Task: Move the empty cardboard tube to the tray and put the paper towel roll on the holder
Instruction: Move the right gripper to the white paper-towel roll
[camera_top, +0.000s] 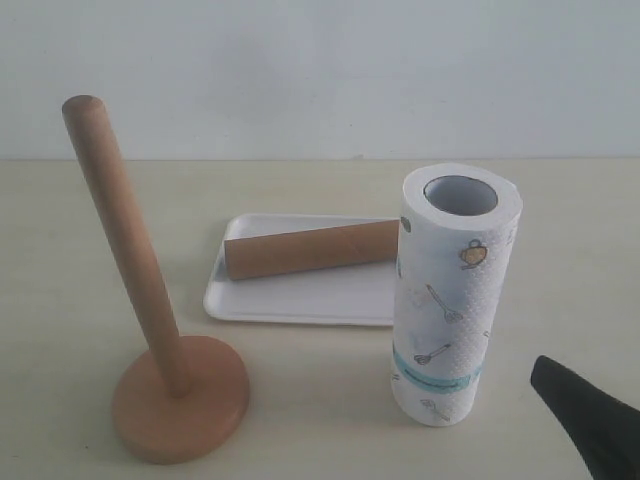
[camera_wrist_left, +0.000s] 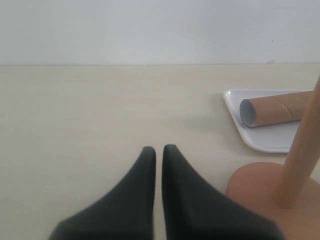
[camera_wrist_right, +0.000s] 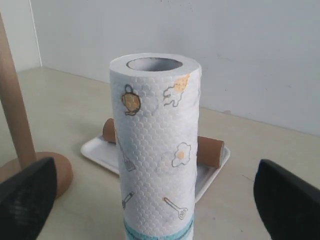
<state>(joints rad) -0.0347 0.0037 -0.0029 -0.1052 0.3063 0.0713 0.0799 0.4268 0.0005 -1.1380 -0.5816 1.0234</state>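
Observation:
The empty cardboard tube (camera_top: 310, 250) lies on its side in the white tray (camera_top: 300, 300), its open end showing in the left wrist view as the tube (camera_wrist_left: 275, 110) on the tray (camera_wrist_left: 265, 142). The paper towel roll (camera_top: 455, 300) stands upright on the table in front of the tray's right end. The wooden holder (camera_top: 180, 400) stands at the left with its post bare. My right gripper (camera_wrist_right: 154, 165) is open wide; the roll (camera_wrist_right: 155, 100) stands ahead between its fingers, untouched. One right finger (camera_top: 585, 415) shows at the bottom right. My left gripper (camera_wrist_left: 159, 148) is shut and empty, beside the holder base (camera_wrist_left: 255, 187).
The pale table runs back to a white wall. In the right wrist view the tray (camera_wrist_right: 97, 150), the tube (camera_wrist_right: 210, 151) and the holder post (camera_wrist_right: 12, 115) sit behind and beside the roll.

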